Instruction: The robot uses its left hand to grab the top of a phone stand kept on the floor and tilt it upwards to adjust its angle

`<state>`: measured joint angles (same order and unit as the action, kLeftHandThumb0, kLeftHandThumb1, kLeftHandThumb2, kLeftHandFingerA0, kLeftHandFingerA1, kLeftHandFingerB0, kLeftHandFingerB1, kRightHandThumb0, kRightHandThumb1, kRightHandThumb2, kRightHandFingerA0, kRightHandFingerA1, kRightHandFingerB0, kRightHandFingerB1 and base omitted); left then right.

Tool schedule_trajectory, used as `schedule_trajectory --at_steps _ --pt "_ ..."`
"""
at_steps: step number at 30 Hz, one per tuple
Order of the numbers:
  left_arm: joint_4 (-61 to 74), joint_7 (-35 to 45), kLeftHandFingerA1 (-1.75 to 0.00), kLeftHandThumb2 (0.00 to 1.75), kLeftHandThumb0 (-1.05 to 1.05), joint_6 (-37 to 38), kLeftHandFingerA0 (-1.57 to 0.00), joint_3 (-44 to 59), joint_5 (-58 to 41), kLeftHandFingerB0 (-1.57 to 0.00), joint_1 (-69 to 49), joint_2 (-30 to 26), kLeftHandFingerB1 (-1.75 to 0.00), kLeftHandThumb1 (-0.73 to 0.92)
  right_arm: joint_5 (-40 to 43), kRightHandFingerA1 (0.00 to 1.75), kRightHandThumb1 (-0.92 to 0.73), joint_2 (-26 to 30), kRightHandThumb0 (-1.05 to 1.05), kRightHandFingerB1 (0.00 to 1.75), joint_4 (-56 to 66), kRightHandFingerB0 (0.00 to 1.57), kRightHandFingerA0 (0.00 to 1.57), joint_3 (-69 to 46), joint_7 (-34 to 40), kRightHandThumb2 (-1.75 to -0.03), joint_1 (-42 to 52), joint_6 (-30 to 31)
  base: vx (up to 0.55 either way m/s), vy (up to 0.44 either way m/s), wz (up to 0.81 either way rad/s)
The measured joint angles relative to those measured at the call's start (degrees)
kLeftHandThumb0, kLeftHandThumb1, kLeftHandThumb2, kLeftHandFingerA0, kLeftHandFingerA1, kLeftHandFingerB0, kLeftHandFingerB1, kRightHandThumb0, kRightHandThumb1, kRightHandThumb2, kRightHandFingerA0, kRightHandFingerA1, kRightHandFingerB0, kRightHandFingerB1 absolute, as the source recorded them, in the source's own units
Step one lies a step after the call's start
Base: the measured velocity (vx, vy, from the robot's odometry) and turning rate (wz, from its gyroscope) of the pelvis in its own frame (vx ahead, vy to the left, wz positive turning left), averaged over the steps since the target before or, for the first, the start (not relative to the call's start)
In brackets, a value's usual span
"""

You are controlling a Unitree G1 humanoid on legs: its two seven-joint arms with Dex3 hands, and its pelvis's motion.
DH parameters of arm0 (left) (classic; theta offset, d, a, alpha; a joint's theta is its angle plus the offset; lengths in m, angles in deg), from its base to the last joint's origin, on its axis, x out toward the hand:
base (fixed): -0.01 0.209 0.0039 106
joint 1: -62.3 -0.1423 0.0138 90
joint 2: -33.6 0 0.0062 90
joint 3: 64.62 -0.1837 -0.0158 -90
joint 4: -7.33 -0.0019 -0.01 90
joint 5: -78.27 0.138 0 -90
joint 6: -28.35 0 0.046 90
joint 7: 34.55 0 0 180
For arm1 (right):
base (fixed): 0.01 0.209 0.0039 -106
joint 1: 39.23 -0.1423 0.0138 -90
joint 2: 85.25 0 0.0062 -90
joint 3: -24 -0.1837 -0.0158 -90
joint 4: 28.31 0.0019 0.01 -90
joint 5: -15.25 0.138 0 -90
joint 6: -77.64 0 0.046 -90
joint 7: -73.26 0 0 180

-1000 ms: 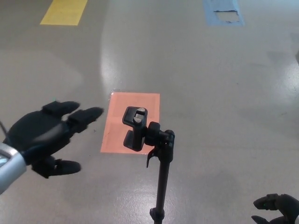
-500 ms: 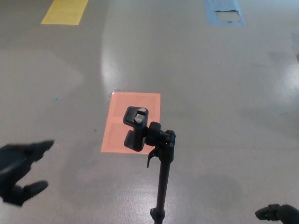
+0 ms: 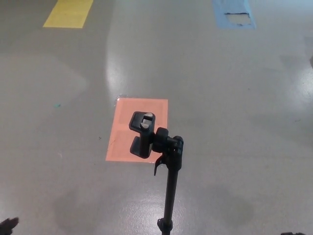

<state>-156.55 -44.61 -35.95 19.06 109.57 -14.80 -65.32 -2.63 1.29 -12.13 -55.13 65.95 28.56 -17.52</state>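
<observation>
The black phone stand (image 3: pixel 169 186) rises from the bottom edge of the head view, its pole upright. Its clamp head (image 3: pixel 142 133) sits at the top, tilted toward the left over an orange floor patch (image 3: pixel 122 128). The clamp holds no phone. Only a dark tip of my left hand (image 3: pixel 8 225) shows in the bottom left corner, far from the stand. A thin dark sliver of my right hand (image 3: pixel 296 233) shows at the bottom right edge. Neither hand touches the stand.
Grey glossy floor (image 3: pixel 234 98) all round. A yellow floor patch (image 3: pixel 68 12) lies at the far left and a blue one (image 3: pixel 234 12) at the far right. The stand's base is out of the picture.
My left hand has dropped from beside the clamp down and left, almost out of the picture. My right hand has sunk to the bottom edge. The stand has not moved.
</observation>
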Motion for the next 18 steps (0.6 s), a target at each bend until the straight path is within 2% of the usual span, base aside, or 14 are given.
schedule_trajectory --at_steps 2,3,4,5,12,13,14,15,16,18 --pt "-0.71 -0.01 -0.31 1.06 -0.87 -0.57 -0.09 0.72 -0.79 -0.08 -0.42 0.05 -0.20 0.74 0.01 0.35 -0.70 -0.02 -0.48 0.32 -0.04 0.27 0.25 -0.03 0.10 -0.61 0.00 0.00 0.00 0.000 0.00" --pt "-1.16 0.10 -0.26 0.68 -0.80 -1.00 -0.13 1.29 -1.31 -0.08 -0.51 0.06 -0.21 0.85 0.02 0.36 -0.70 -0.04 -0.49 0.32 -0.05 0.27 0.26 -0.07 0.19 -0.61 0.00 0.00 0.00 0.000 0.00" --pt "-1.51 0.26 -0.26 0.68 -0.80 -1.58 -0.13 1.82 -1.92 -0.08 -0.57 0.06 -0.21 0.85 0.04 0.36 -0.70 -0.05 -0.49 0.32 -0.07 0.27 0.26 -0.10 0.29 -0.61 0.00 0.01 0.00 0.000 0.00" --pt "-1.72 0.57 -0.41 1.05 -0.78 -2.11 -0.05 2.52 -2.55 -0.03 -0.61 0.06 -0.28 0.67 0.04 0.36 -0.70 -0.08 -0.49 0.32 -0.07 0.27 0.25 -0.11 0.42 -0.61 0.00 0.00 0.00 0.000 0.00" --pt "-2.64 3.09 -0.43 1.07 -0.82 -4.65 -0.10 5.27 -5.66 0.00 -1.04 0.06 -0.24 0.71 0.13 0.35 -0.70 -0.33 -0.50 0.32 -0.11 0.26 0.25 -0.37 0.78 -0.61 0.00 -0.04 0.00 0.000 0.00" --pt "-2.79 3.79 -0.46 1.06 -0.82 -5.26 -0.17 5.49 -6.09 0.00 -1.28 0.07 -0.24 0.70 0.14 0.35 -0.70 -0.34 -0.50 0.32 -0.14 0.26 0.25 -0.48 0.81 -0.61 0.00 -0.04 0.00 0.000 0.00" --pt "-2.83 4.03 -0.46 1.06 -0.82 -5.49 -0.17 5.51 -6.21 0.00 -1.34 0.07 -0.24 0.70 0.15 0.35 -0.70 -0.34 -0.50 0.32 -0.14 0.26 0.25 -0.52 0.82 -0.61 0.00 -0.04 0.00 0.000 0.00" --pt "-2.90 4.45 -0.43 1.06 -0.84 -5.85 -0.10 5.52 -6.40 -0.03 -1.37 0.07 -0.21 0.71 0.15 0.35 -0.71 -0.34 -0.51 0.32 -0.15 0.26 0.24 -0.57 0.84 -0.61 0.00 -0.04 0.00 0.000 0.00" --pt "-2.94 4.83 -0.30 0.67 -0.81 -6.20 -0.20 5.52 -6.61 -0.04 -1.38 0.07 -0.22 0.87 0.15 0.35 -0.71 -0.34 -0.51 0.32 -0.16 0.26 0.24 -0.59 0.86 -0.61 0.00 -0.05 0.00 0.000 0.00" --pt "-2.99 6.04 -0.30 0.67 -0.81 -6.95 -0.20 5.55 -7.15 -0.04 -1.41 0.07 -0.22 0.87 0.13 0.35 -0.71 -0.33 -0.51 0.32 -0.15 0.26 0.24 -0.59 0.90 -0.61 0.00 -0.05 0.00 0.000 0.00"
